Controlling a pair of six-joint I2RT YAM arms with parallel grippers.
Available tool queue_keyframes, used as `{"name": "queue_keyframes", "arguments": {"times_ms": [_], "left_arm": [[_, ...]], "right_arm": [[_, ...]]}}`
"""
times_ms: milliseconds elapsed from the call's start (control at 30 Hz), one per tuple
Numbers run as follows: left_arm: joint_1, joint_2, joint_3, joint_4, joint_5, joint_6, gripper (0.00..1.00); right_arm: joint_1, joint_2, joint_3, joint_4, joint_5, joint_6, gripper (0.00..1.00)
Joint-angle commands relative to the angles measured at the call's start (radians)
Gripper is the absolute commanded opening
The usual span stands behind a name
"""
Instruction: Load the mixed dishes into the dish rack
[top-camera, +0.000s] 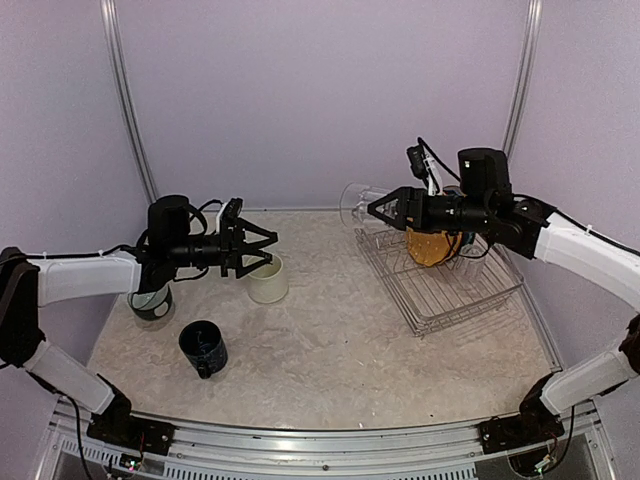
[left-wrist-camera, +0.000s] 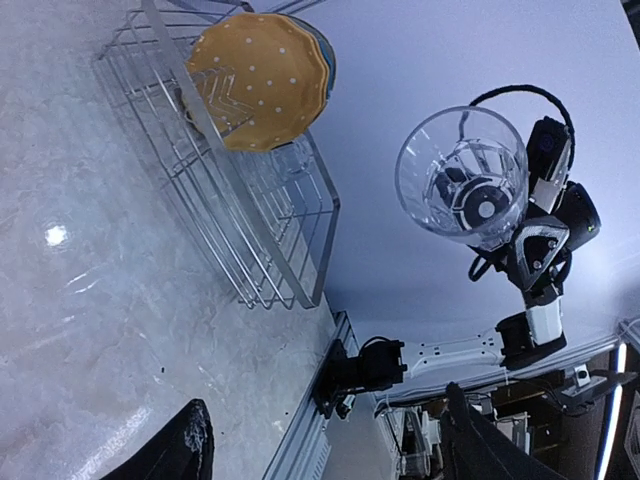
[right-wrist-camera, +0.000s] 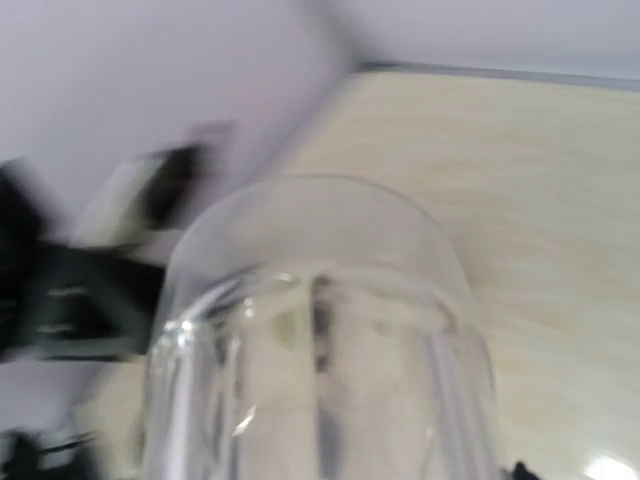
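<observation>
Right claw (top-camera: 386, 208): clenched on the clear glass (top-camera: 356, 204), which it grips at the base end. The glass lies on its side in mid-air, mouth toward the left arm, by the far left corner of the silver wire dish rack (top-camera: 470, 295). We cannot tell whether it is over the rack or just beyond it.

We judge the glass light, rigid, slick-walled and brittle. Best hold is low on the wall near the base, never the rim, and it should meet the wires gently.

In the rack, the yellow scalloped plate with white dots (top-camera: 428, 247) stands upright.

Left claw (top-camera: 268, 250): released, holding nothing, above the cream mug (top-camera: 268, 282) on the table (top-camera: 340, 350). The dark blue mug (top-camera: 203, 347) and grey-teal cup (top-camera: 152, 305) stand nearby, outside the rack.
</observation>
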Motion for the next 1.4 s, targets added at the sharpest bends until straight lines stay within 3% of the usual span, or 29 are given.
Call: {"name": "queue_keyframes", "arguments": {"times_ms": [0,100,233,500,933,1367], "left_arm": [[-0.019,-0.088,0.091,-0.401,-0.211,0.264,0.75],[-0.045,-0.122,0.148,-0.569,-0.322,0.370,0.77],[-0.053,-0.141,0.174,-0.630,-0.366,0.413,0.77],[-0.062,-0.141,0.166,-0.633,-0.366,0.420,0.79],[-0.065,-0.118,0.158,-0.622,-0.371,0.442,0.81],[-0.064,-0.110,0.148,-0.619,-0.377,0.439,0.82]], "right_arm": [[-0.063,-0.102,0.053,-0.498,0.366,-0.124,0.00],[-0.097,-0.126,0.087,-0.694,0.510,-0.130,0.00],[-0.138,-0.125,0.123,-0.863,0.670,-0.127,0.00],[-0.276,-0.059,0.104,-0.970,0.673,-0.204,0.00],[-0.394,0.044,0.082,-0.978,0.622,-0.294,0.00],[-0.450,0.158,0.052,-0.945,0.603,-0.353,0.18]]}}
